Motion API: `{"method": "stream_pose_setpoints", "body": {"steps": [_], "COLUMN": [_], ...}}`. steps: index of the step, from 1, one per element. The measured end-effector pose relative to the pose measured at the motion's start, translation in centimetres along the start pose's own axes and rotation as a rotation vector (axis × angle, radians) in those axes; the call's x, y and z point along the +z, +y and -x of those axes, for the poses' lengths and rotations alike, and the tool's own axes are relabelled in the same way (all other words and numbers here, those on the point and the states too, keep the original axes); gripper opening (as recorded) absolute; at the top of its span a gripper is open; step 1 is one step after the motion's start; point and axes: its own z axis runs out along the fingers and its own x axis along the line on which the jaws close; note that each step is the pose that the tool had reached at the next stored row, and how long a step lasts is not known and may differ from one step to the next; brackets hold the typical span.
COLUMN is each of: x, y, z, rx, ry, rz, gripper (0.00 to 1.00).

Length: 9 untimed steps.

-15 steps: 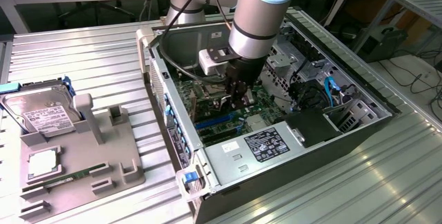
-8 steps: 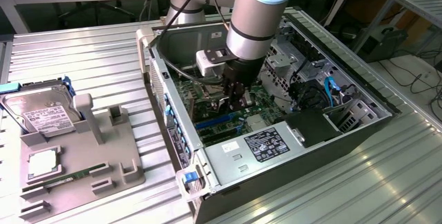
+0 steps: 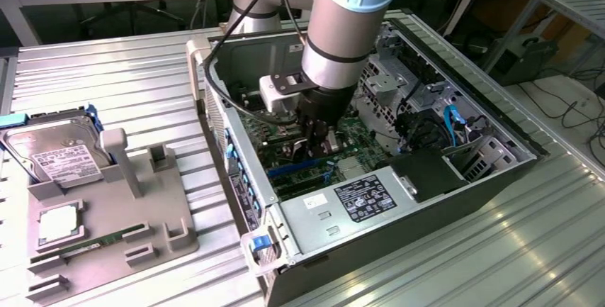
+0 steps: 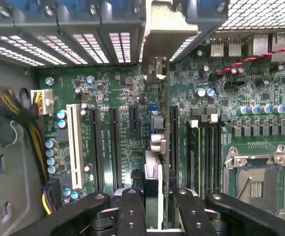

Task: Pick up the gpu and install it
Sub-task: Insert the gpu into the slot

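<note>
The gpu (image 4: 161,147) stands edge-on between my fingers and runs from them out to its pale metal end bracket (image 4: 163,34), which sits at the case's rear slot openings. My gripper (image 4: 159,216) is shut on the gpu, with one black finger (image 4: 132,211) on each side of the card. The card's lower edge lies along the motherboard (image 4: 123,88), in line with the black expansion slots; I cannot tell whether it is seated. In the exterior view my gripper (image 3: 315,145) reaches down inside the open computer case (image 3: 492,172), just above the motherboard.
A white slot (image 4: 74,142), the bare CPU socket (image 4: 253,182) and a yellow-black cable bundle (image 4: 14,113) flank the card. The power supply (image 3: 364,197) sits near the gripper. On the exterior view's left a grey fixture (image 3: 113,222) carries a hard drive (image 3: 61,154) and a RAM stick (image 3: 95,243).
</note>
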Motion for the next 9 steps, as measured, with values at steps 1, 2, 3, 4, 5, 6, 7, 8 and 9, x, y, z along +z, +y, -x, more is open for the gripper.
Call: {"method": "stream_pose_setpoints", "body": {"steps": [1, 2, 3, 4, 5, 6, 7, 8, 9], "x": [0.01, 0.02, 0.04, 0.05, 0.05, 0.05, 0.06, 0.08, 0.09], "y": [0.04, 0.09, 0.17, 0.28, 0.40, 0.50, 0.59, 0.69, 0.78], "z": [-0.07, -0.13, -0.14, -0.15, -0.15, -0.16, -0.16, -0.16, -0.17], "rx": [0.000, 0.000, 0.000, 0.001, 0.001, 0.001, 0.002, 0.002, 0.002], "ry": [-0.0001, 0.0000, -0.0001, -0.0001, 0.0000, 0.0000, 0.0000, -0.0001, 0.0000], "rz": [-0.0001, 0.0000, -0.0001, -0.0001, 0.0000, 0.0000, -0.0001, -0.0001, -0.0001], "gripper": [0.27, 0.27, 0.27, 0.27, 0.27, 0.27, 0.27, 0.27, 0.27]}}
